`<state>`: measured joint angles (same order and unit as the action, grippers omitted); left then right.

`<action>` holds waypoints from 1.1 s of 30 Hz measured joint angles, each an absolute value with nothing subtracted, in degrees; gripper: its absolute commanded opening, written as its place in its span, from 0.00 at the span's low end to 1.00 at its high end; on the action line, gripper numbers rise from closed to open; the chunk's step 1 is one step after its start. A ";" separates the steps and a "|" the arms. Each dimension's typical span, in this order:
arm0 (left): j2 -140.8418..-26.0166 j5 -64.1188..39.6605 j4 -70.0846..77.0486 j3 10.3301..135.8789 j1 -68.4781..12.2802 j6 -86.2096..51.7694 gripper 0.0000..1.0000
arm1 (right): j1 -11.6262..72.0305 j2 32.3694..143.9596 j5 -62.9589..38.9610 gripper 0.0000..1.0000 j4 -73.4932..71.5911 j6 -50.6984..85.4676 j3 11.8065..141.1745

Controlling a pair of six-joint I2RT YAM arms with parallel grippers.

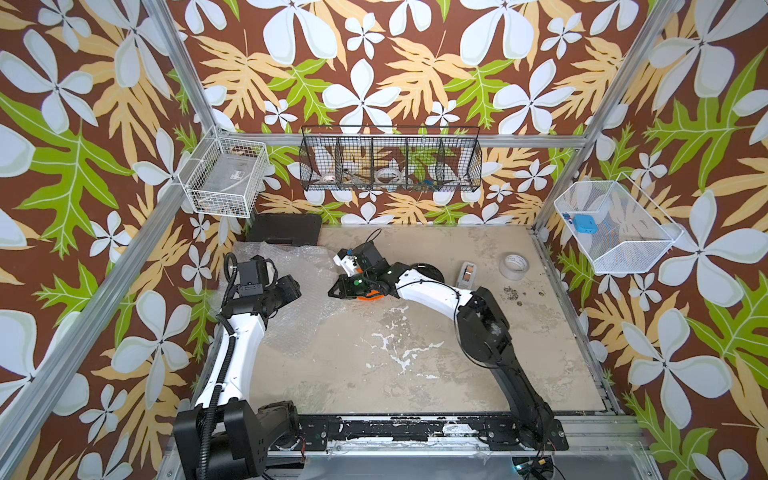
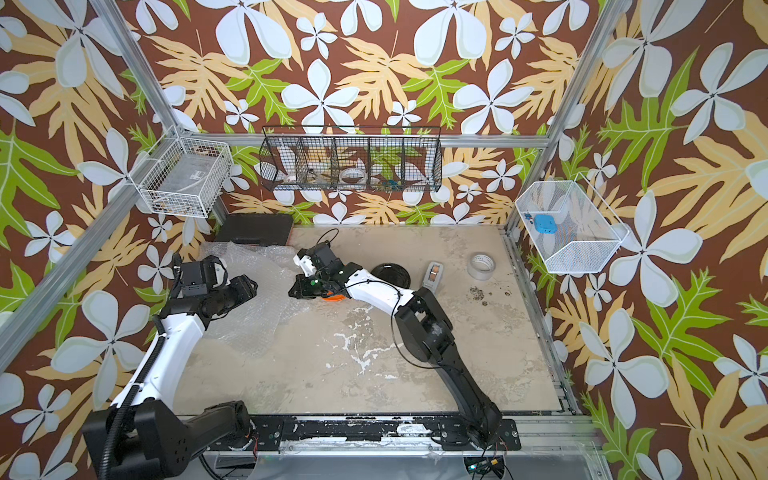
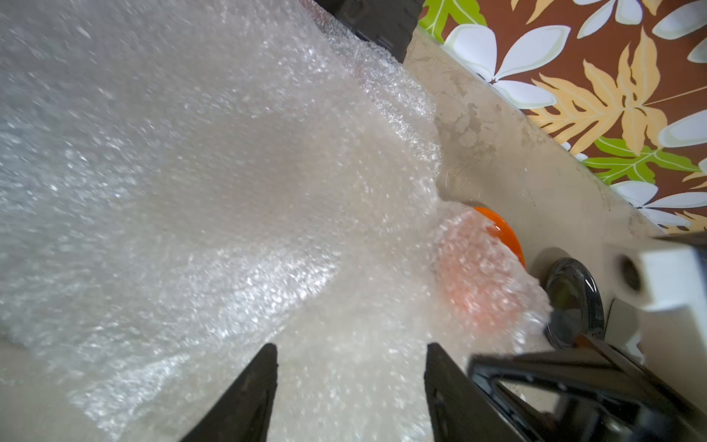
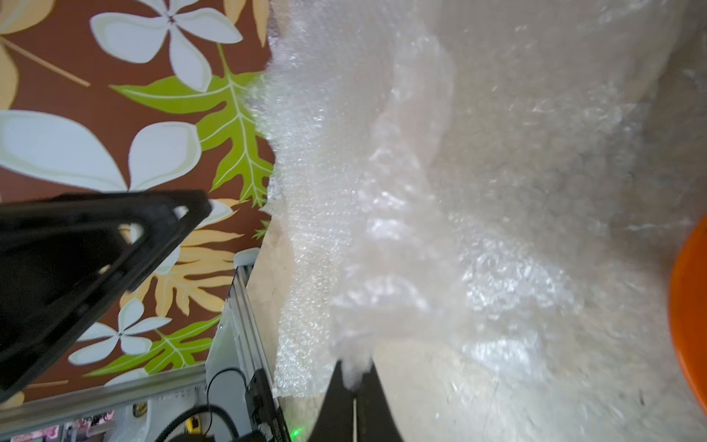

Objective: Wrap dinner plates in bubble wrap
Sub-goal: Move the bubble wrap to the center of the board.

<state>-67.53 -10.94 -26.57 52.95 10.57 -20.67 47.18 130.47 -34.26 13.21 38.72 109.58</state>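
The bubble wrap lies crumpled over the table's left part. In the right wrist view my right gripper is shut on a pinched fold of the bubble wrap, beside the orange dinner plate. In both top views this gripper hangs over the wrap's edge, with the orange plate mostly hidden under the arm. The black plate sits just behind it. My left gripper is open over the wrap, holding nothing. A corner of wrap covers part of the orange plate.
A clear tape roll and a tape dispenser stand at the back right. A black case lies at the back left. Wire baskets hang on the walls. The table is bare at the front.
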 measured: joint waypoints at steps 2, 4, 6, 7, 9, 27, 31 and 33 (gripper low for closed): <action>-68.27 -11.68 -26.30 53.34 10.11 -20.62 0.61 | 46.81 125.03 -34.24 0.00 14.26 36.73 102.52; -69.45 -12.67 -26.06 53.84 9.26 -20.43 0.61 | 46.09 119.35 -34.24 0.00 15.73 34.22 94.65; -70.72 -13.82 -25.93 54.35 8.34 -20.18 0.60 | 44.66 113.99 -34.37 0.00 17.78 31.97 87.15; -71.35 -14.22 -25.93 54.61 7.75 -20.16 0.60 | 43.59 111.50 -34.24 0.00 19.07 30.55 83.68; -72.60 -14.90 -25.93 55.27 6.37 -19.53 0.60 | 41.19 107.70 -33.58 0.00 22.04 27.75 77.97; -84.36 -15.46 -30.13 55.53 -10.74 -17.41 0.49 | 16.99 98.87 -16.91 0.00 41.65 14.15 63.09; -84.75 -16.71 -30.94 53.82 -12.29 -16.40 0.46 | 13.21 103.02 -12.91 0.00 41.43 14.55 68.62; -84.97 -17.47 -31.24 53.28 -12.36 -16.40 0.46 | 13.08 104.62 -11.42 0.00 40.64 14.79 70.78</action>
